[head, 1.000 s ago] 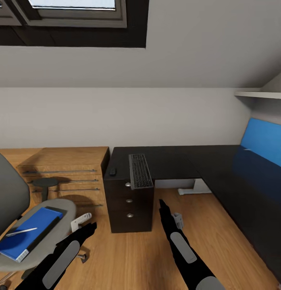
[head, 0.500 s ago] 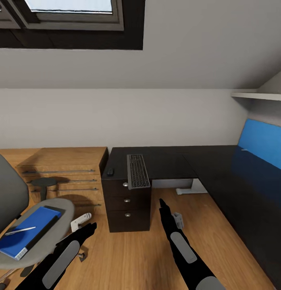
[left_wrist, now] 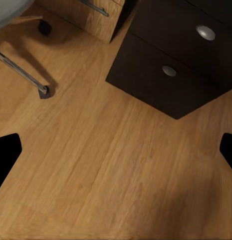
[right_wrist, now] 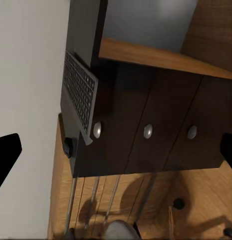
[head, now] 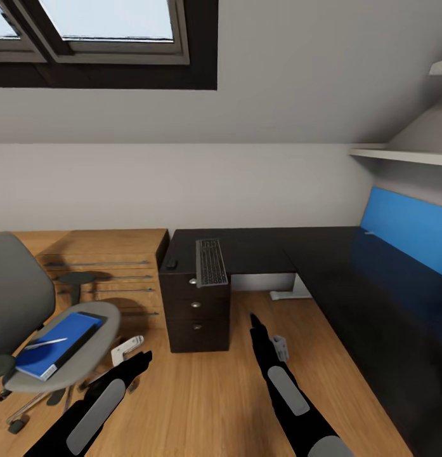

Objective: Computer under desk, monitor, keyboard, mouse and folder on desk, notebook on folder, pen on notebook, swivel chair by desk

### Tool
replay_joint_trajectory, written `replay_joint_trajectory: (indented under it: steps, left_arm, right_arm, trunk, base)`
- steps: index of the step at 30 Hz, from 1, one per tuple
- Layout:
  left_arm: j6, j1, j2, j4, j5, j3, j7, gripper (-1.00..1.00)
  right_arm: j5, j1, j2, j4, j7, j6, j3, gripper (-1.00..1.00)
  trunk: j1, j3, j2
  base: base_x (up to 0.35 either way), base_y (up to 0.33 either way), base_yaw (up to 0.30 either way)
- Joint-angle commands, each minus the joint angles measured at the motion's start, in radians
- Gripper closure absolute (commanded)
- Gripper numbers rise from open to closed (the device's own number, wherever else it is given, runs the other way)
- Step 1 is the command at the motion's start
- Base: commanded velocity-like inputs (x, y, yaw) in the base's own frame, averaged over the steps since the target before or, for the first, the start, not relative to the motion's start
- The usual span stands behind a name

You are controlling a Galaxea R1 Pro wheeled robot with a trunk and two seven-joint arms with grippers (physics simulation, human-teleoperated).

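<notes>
Keyboard (head: pixel 211 262) lies on black worktop (head: pixel 271 251) over drawer unit (head: pixel 195 309), long way pointing front-to-back, near end past edge. Mouse (head: pixel 172 262) just beside it. Blue folder (head: pixel 59 343) w/ pen (head: pixel 44 343) on swivel chair (head: pixel 62 362) seat. Both jaws wide apart, holding nothing, over floor.

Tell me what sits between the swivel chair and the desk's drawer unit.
In the head view, a light wooden drawer chest stands against the wall between the swivel chair and the drawer unit; nearer the robot, bare floor.

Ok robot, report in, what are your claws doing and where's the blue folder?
Left claw and right claw open, empty, over floor. Folder on swivel chair, pen on top. Keyboard overhangs desk edge.
</notes>
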Motion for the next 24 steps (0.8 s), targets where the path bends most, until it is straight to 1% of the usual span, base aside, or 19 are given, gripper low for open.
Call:
replay_joint_trajectory:
  steps: [1, 24]
  left_arm:
    - [0.001, -0.001, 0.001, -0.002, 0.005, -0.003, 0.007, -1.0]
    - [0.001, -0.001, 0.001, -0.002, 0.003, -0.003, 0.007, -1.0]
  right_arm:
    - [-0.01, -0.001, -0.001, 0.001, 0.004, -0.007, 0.004, -1.0]
    - [-0.01, -0.001, -0.001, 0.001, 0.002, -0.007, 0.004, -1.0]
  trunk:
    - [-0.005, 0.002, 0.007]
    - [-0.093, 0.074, 0.168]
  base:
    - [-0.334, -0.015, 0.0]
    - [-0.335, -0.008, 0.0]
